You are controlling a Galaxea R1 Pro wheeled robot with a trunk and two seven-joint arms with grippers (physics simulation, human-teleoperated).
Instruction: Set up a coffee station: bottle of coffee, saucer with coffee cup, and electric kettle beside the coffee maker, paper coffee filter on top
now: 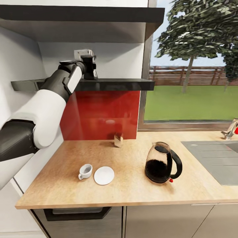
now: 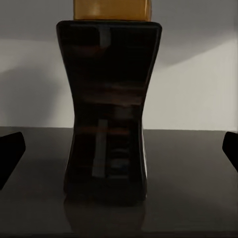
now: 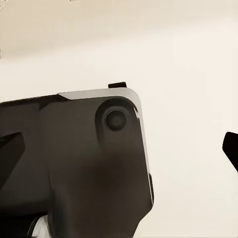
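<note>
The bottle of coffee (image 2: 109, 99), dark and hourglass-shaped with an amber cap, stands upright on the black kitchen shelf (image 1: 125, 84). My left gripper (image 2: 119, 151) is open; its fingertips (image 2: 11, 153) stand wide on either side of the bottle without touching it. In the head view the left gripper (image 1: 89, 67) is raised to the shelf's middle. On the wooden countertop (image 1: 132, 195) sit a white coffee cup (image 1: 85, 171), a white saucer (image 1: 103, 175) beside it, a glass electric kettle (image 1: 162, 162), and a small brown paper filter (image 1: 118, 140) by the red backsplash. My right gripper (image 3: 119, 148) is open.
A dark upper shelf (image 1: 82, 15) overhangs the black one. A sink (image 1: 215, 158) with a faucet (image 1: 231, 129) is set in the counter at the right, under a window. The right wrist view faces a dark robot part (image 3: 79, 168) against a pale wall.
</note>
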